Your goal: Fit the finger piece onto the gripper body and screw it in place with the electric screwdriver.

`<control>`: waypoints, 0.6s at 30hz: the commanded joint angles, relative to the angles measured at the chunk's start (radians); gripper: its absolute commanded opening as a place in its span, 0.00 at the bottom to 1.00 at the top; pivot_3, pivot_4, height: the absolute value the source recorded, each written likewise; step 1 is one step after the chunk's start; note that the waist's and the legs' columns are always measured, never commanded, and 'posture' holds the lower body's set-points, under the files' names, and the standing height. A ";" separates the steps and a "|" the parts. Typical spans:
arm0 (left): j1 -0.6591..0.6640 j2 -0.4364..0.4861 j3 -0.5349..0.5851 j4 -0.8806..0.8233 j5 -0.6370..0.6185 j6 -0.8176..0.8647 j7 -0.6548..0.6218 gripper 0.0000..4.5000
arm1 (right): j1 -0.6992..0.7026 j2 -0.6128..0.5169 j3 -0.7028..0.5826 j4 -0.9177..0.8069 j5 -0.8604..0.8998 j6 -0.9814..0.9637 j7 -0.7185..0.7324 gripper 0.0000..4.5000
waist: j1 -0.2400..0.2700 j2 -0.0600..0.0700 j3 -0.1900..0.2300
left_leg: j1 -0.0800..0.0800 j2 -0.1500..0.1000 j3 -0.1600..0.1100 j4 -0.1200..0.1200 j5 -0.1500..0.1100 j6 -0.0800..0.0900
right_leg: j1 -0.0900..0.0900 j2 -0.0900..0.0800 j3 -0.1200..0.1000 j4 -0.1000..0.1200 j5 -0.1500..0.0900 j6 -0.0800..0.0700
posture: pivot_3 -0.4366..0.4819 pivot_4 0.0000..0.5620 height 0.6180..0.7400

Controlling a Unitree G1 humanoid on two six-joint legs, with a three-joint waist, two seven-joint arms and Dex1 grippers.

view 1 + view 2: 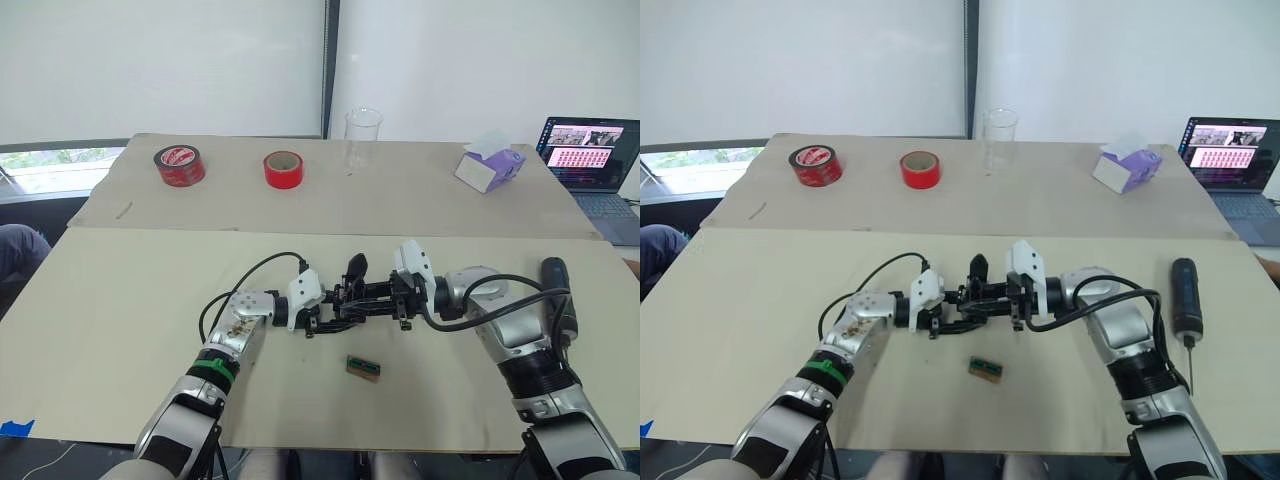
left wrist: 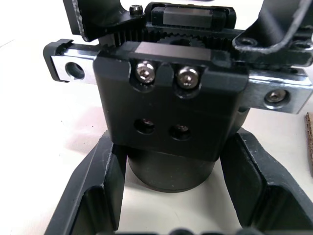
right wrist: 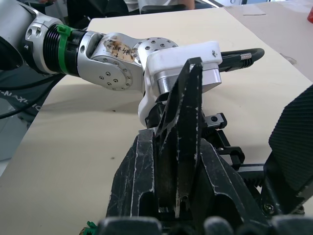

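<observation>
At the centre of the near table the two arms meet over one small assembly. The left gripper comes in from the left, its fingers spread either side of the gripper body, cradling the round base — a steadying hold, it seems, so the body cannot slide while the other arm works. In the left wrist view two silver screws sit in the body's black block, with two empty holes below them.

From the right, the right gripper reaches the same spot, pinching the finger piece upright between its fingers; the piece stands at the body, apparently being lined up on its mount. Whether it is fully seated I cannot tell.

Just near of the pair lies a small green-brown block, untouched. Far right on the table, close beside the right arm, the screwdriver lies with its bit pointing toward the near edge — the screwing step is evidently not begun.
</observation>
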 commanded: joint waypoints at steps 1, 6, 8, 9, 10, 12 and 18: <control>0.045 0.020 -0.033 0.032 0.040 0.029 -0.018 0.51 | 0.012 -0.044 -0.025 -0.012 0.000 0.030 0.007 0.10 | 0.001 0.000 0.000 | 0.000 0.000 0.000 0.000 0.000 0.000 | 0.000 0.000 0.000 0.000 0.000 0.000 | 0.48 0.27 1.00; 0.055 0.024 -0.031 0.024 0.039 0.030 -0.017 0.51 | 0.025 -0.052 -0.032 -0.043 0.023 0.038 0.019 0.10 | 0.002 0.000 0.000 | 0.000 0.000 0.000 0.000 0.000 0.000 | 0.000 0.000 0.000 0.000 0.000 0.000 | 0.48 0.27 1.00; 0.058 0.025 -0.031 0.020 0.039 0.032 -0.016 0.51 | 0.029 -0.050 -0.034 -0.050 0.026 0.038 0.015 0.10 | 0.001 0.000 0.000 | 0.000 0.000 0.000 0.000 0.000 0.000 | 0.000 0.000 0.000 0.000 0.000 0.000 | 0.48 0.27 1.00; 0.060 0.025 -0.031 0.018 0.039 0.033 -0.016 0.51 | 0.032 -0.049 -0.033 -0.050 0.023 0.035 0.012 0.10 | 0.001 0.000 0.000 | 0.000 0.000 0.000 -0.001 0.000 0.000 | 0.000 0.000 0.000 0.000 0.000 0.000 | 0.48 0.27 1.00; 0.061 0.025 -0.031 0.017 0.039 0.034 -0.016 0.51 | 0.033 -0.047 -0.033 -0.050 0.022 0.033 0.011 0.10 | 0.001 0.000 0.000 | 0.000 0.000 0.000 -0.001 0.000 0.000 | 0.000 0.000 0.000 0.000 0.000 0.000 | 0.48 0.27 1.00; 0.064 0.025 -0.032 0.012 0.039 0.035 -0.016 0.51 | 0.036 -0.040 -0.033 -0.049 0.020 0.017 0.009 0.10 | 0.001 0.000 0.000 | 0.000 0.000 0.000 -0.001 0.000 0.000 | 0.000 0.000 0.000 0.000 0.000 0.000 | 0.48 0.27 1.00; 0.062 0.025 -0.034 0.012 0.041 0.036 -0.018 0.51 | 0.026 -0.003 -0.070 -0.072 0.069 -0.002 0.006 0.10 | 0.000 0.000 0.000 | 0.000 0.000 0.000 -0.001 0.000 0.000 | -0.001 0.000 0.000 0.000 0.000 0.000 | 0.48 0.27 1.00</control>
